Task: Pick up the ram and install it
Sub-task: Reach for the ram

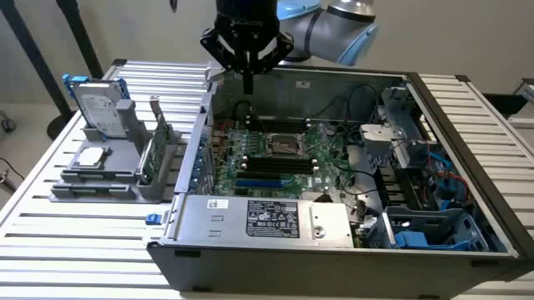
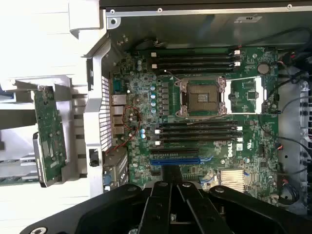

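Note:
My gripper hangs above the back left corner of the open computer case, its two fingers pressed together with nothing showing between them. Under it lies the green motherboard with two banks of black memory slots, all bare. What looks like the ram, a narrow green board on edge, stands in the grey rack outside the case on the exterior view's left, well apart from my gripper. Beside it is the taller green card with a metal bracket. A green board in the rack shows in the wrist view.
The rack also carries a blue-framed hard drive and a silver processor. Inside the case are the processor socket, loose cables, a drive cage and the power supply cover. Everything rests on a slatted aluminium table.

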`<state>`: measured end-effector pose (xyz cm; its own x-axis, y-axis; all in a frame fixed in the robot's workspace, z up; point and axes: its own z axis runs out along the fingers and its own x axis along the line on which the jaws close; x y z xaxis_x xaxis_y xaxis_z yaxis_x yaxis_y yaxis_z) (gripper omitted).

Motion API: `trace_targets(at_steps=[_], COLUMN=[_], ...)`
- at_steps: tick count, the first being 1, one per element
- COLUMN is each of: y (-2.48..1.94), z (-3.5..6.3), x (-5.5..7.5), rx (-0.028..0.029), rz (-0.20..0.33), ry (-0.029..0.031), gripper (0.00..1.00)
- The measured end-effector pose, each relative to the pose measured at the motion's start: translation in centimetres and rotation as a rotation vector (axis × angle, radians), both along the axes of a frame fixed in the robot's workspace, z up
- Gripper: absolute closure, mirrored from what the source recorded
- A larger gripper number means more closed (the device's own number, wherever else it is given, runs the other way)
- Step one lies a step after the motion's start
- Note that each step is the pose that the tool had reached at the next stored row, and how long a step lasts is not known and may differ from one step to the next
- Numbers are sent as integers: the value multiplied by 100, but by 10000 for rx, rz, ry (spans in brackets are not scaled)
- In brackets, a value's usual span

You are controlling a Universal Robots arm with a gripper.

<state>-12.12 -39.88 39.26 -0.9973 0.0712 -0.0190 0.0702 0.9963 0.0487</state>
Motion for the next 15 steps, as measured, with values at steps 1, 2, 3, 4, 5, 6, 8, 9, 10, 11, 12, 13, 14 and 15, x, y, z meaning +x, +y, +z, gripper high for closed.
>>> trace_targets(at_steps=[1, 2, 3, 4, 5, 6, 8, 9, 10, 11, 12, 13, 14, 15], y=[0, 0, 0, 0, 0, 0, 0, 0, 0, 0, 0, 0, 0, -2], z=[0, 0, 0, 0, 0, 0, 0, 0, 0, 0, 0, 0, 0, 1], x=[0, 0, 0, 0, 0, 0, 0, 0, 0, 0, 0, 0, -11, -36], rx=[1, 0, 0, 1, 0, 1, 0, 0, 0, 1, 0, 0, -1, -2], rz=[0, 0, 0, 0, 0, 0, 0, 0, 0, -1, -1, 0, -1, -1], ry=[0, 0, 0, -1, 0, 0, 0, -1, 0, -1, 0, 0, 0, 1], gripper=[89, 89, 89, 89, 89, 89, 89, 89, 89, 89, 89, 89, 89, 89])
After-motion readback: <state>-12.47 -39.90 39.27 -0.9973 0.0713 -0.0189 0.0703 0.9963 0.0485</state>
